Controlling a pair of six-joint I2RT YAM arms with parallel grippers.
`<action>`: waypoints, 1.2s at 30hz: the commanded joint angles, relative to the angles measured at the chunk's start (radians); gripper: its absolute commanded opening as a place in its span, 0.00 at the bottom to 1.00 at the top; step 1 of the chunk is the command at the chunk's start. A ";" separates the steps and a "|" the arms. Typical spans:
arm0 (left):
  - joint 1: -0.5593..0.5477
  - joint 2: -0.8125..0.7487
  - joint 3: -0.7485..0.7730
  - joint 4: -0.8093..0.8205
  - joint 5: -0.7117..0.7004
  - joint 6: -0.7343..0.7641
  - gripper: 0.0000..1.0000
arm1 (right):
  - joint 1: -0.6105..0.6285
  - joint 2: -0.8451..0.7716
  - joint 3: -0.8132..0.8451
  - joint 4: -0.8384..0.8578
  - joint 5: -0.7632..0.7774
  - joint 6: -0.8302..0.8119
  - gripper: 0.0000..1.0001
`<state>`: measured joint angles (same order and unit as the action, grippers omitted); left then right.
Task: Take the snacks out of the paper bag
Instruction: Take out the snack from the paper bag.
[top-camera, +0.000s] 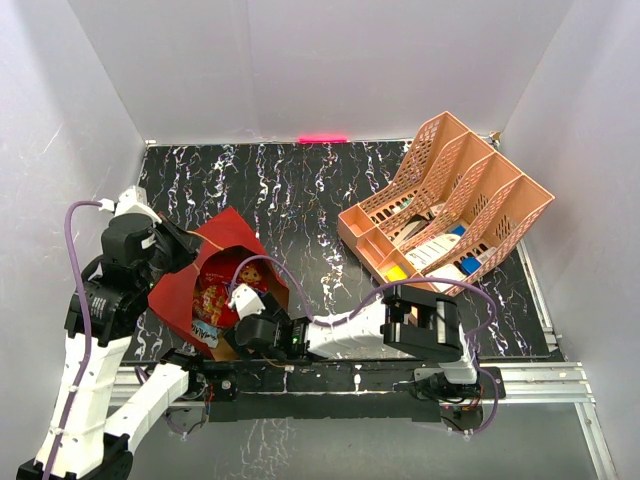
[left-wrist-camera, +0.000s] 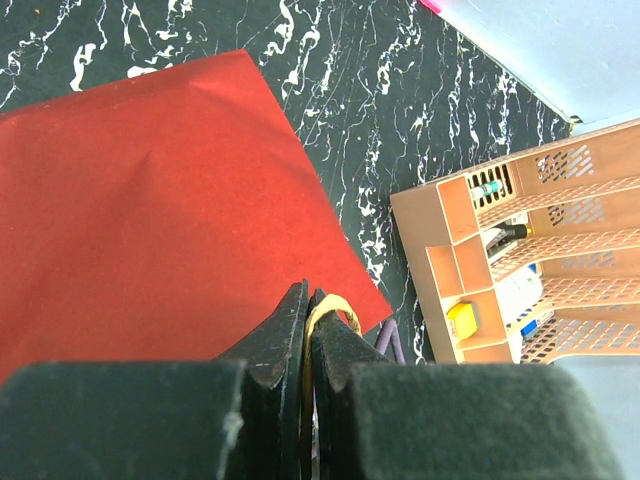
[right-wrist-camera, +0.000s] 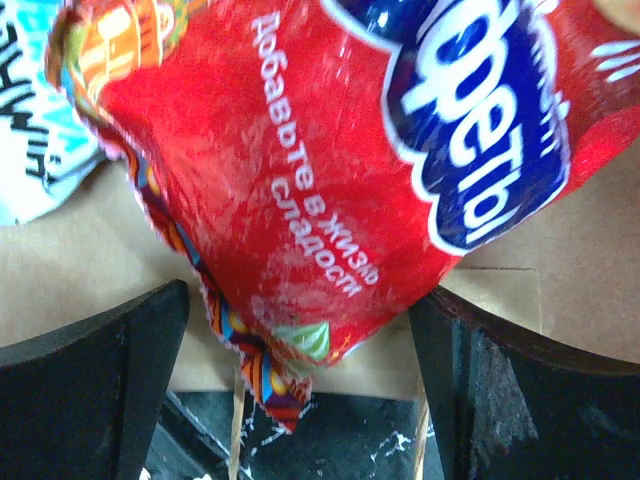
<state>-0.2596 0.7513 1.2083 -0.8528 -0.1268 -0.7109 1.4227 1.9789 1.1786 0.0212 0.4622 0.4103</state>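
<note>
Left gripper (left-wrist-camera: 308, 335) clamped on handle (left-wrist-camera: 338, 303) of paper bag (top-camera: 228, 236), lower left; right gripper (right-wrist-camera: 300, 340) spread around chip bag (right-wrist-camera: 300, 170) inside it, not gripped. Nothing out yet, whole job left

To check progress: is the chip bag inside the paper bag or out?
Inside. From above, the chip bag lies within the open paper bag; the open right claw straddles its end.

The chip bag (right-wrist-camera: 330, 170) fills the paper bag (top-camera: 220, 235) mouth, its end between the right claw's open fingers; open tabletop (top-camera: 300, 190) beyond.
</note>
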 joint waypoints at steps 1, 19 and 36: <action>-0.003 -0.004 -0.012 0.015 0.010 -0.007 0.00 | -0.006 0.018 0.074 0.008 0.145 0.041 0.93; -0.004 -0.035 -0.008 -0.001 -0.067 0.007 0.00 | -0.007 -0.003 0.138 0.087 0.114 -0.069 0.21; -0.004 -0.054 0.005 -0.008 -0.142 0.029 0.00 | -0.008 -0.226 0.038 0.181 -0.049 -0.057 0.07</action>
<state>-0.2596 0.7033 1.1912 -0.8608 -0.2272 -0.6991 1.4120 1.8568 1.2232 0.0532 0.4149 0.3397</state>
